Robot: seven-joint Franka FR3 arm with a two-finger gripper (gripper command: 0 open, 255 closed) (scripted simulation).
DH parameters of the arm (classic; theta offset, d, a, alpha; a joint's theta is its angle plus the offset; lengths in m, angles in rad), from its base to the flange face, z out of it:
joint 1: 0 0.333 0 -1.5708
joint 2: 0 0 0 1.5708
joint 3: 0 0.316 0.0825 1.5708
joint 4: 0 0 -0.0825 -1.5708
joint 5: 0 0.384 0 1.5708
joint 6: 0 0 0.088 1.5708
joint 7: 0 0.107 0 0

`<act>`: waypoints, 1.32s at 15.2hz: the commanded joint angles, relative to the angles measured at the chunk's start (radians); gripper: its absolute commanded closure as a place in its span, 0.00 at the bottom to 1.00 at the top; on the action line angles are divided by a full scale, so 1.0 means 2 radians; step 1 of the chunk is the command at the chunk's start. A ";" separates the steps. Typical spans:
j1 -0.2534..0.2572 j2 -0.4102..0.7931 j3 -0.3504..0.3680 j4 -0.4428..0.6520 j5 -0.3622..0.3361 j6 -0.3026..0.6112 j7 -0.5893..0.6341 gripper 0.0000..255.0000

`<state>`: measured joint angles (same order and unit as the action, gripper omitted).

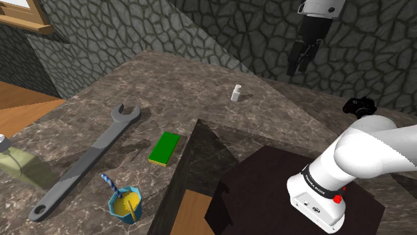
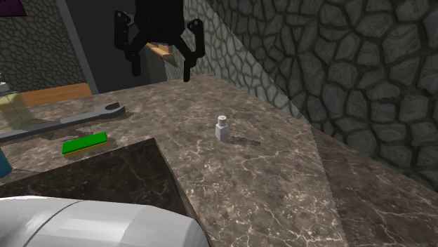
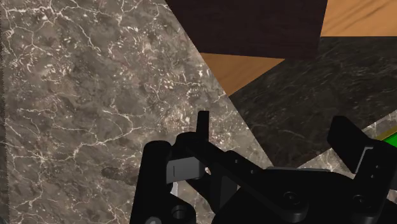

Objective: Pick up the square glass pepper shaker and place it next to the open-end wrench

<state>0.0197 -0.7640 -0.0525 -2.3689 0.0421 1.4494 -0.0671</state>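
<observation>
The pepper shaker (image 1: 236, 93) is a small pale square bottle with a cap, standing upright on the marble counter (image 1: 200, 93), also visible in the second exterior view (image 2: 222, 128). The grey open-end wrench (image 1: 87, 160) lies flat toward the shoulder view's left, its jaw end (image 2: 109, 108) pointing toward the shaker. My black gripper (image 1: 301, 69) hangs high above the counter, to the shoulder view's right of the shaker and well apart from it. Its fingers (image 2: 135, 69) are spread, so the gripper (image 2: 161, 72) is open and holds nothing. In the wrist view the gripper (image 3: 275, 133) looks down on the marble counter's edge and the dark stand.
A green block (image 1: 164, 147) lies beside the wrench, next to the dark stand (image 1: 267, 180). A blue cup (image 1: 125, 202) with yellow contents and a yellowish bottle (image 1: 17, 163) sit near the wrench's handle end. Stone walls (image 1: 220, 33) back the counter.
</observation>
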 commanded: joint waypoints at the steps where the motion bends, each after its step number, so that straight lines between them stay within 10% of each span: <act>1: 0.000 0.000 0.000 0.000 0.000 0.000 0.000 0.00; 20: -0.013 0.327 -0.029 0.088 -0.022 0.243 -0.027 0.00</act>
<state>-0.0025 -0.1484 -0.1038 -2.2162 -0.0004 1.9193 -0.1134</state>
